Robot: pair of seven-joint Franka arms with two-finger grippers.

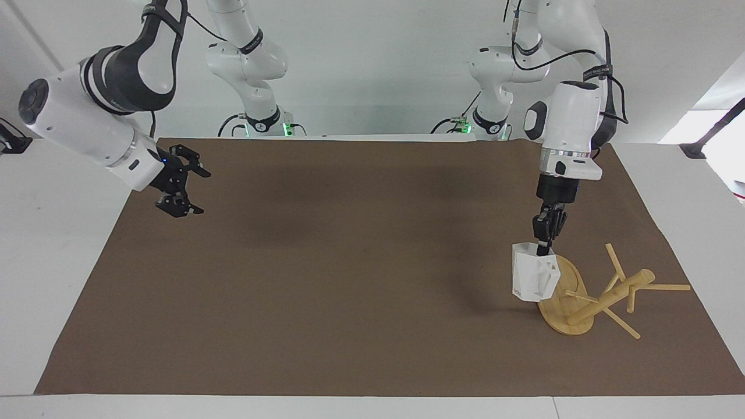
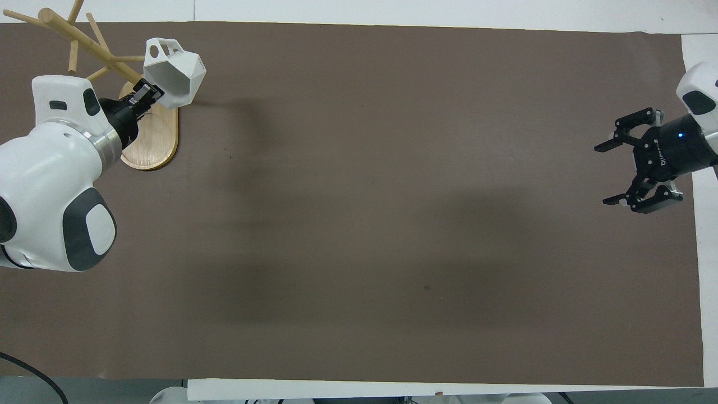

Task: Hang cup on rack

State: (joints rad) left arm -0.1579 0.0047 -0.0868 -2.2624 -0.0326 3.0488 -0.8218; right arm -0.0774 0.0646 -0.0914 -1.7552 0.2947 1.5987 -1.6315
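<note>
The cup (image 1: 534,278) is gripped at its rim by the closed left tool (image 1: 545,249), hanging under it over the rack (image 1: 588,294) base; the right tool (image 1: 185,192) is held open.

The left arm (image 1: 567,125) comes down steeply from its base, wrist slanting down, over the end of the brown mat (image 1: 349,279) on its own side. The left gripper (image 1: 544,247) hangs from it, fingers pinched together on the rim of the cup (image 1: 532,278), which it holds up over the mat. The right arm (image 1: 87,113) is drawn back to the mat's other end, forearm slanting down. The right gripper (image 1: 189,189) hovers over that edge of the mat, jaws spread wide and empty.
</note>
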